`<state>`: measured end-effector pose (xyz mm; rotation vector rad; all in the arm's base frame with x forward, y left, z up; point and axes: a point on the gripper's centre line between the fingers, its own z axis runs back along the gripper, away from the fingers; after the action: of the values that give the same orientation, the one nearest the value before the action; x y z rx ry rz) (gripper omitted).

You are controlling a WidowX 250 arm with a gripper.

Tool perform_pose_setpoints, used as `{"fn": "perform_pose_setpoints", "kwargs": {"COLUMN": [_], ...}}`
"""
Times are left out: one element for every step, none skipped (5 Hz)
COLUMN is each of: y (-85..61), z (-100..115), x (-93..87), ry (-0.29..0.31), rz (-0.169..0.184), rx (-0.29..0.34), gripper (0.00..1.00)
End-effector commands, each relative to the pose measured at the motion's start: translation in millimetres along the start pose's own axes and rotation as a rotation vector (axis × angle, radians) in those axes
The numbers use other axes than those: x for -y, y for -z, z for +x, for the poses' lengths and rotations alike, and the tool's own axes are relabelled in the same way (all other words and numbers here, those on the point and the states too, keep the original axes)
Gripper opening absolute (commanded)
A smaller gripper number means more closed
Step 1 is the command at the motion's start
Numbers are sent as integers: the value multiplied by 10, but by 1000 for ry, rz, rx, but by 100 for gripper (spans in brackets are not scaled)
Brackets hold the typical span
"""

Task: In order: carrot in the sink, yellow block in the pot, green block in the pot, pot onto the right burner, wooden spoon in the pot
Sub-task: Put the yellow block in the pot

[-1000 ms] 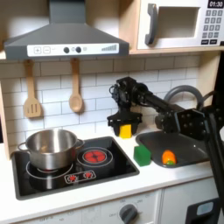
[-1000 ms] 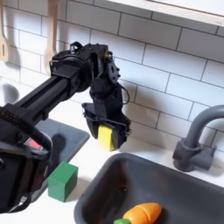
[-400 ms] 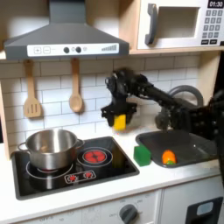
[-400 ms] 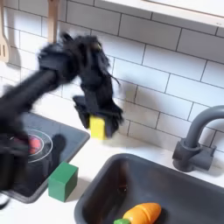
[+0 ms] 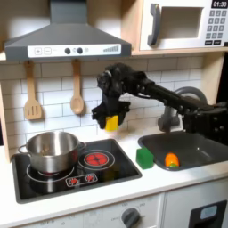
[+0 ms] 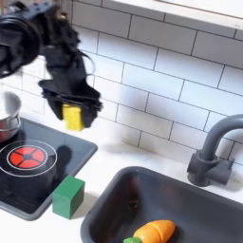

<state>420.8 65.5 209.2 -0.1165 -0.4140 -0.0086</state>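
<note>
My gripper [image 5: 109,122] [image 6: 73,118] is shut on the yellow block [image 5: 110,123] [image 6: 72,118] and holds it in the air above the back of the stove, to the right of the red burner [image 5: 95,159] [image 6: 27,157]. The steel pot [image 5: 52,151] [image 6: 8,114] stands on the other burner, at the first exterior view's left. On the counter between stove and sink sits the green block [image 5: 144,158] [image 6: 67,197]. The orange carrot [image 5: 172,160] [image 6: 153,232] lies in the dark grey sink [image 5: 183,142] [image 6: 190,199]. The wooden spoon [image 5: 77,92] hangs on the tiled wall.
A slotted wooden spatula [image 5: 32,95] hangs beside the spoon under the range hood [image 5: 62,40]. The dark arched faucet [image 6: 214,152] rises at the sink's back. A microwave [image 5: 183,25] sits on the upper shelf. The arm's black links [image 5: 169,93] stretch over the sink.
The gripper has carried the yellow block from near the sink's edge toward the pot's side, leftward in both exterior views, and slightly higher.
</note>
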Motion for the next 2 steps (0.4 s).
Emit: {"fn": "perform_pose_setpoints", "kwargs": {"y": [-350,-461], "z": [-143,-164], "x": [-487,-727], "ry": [-147,-204], "rz": [55,86], "rx": [48,65], "gripper": [0,0]}}
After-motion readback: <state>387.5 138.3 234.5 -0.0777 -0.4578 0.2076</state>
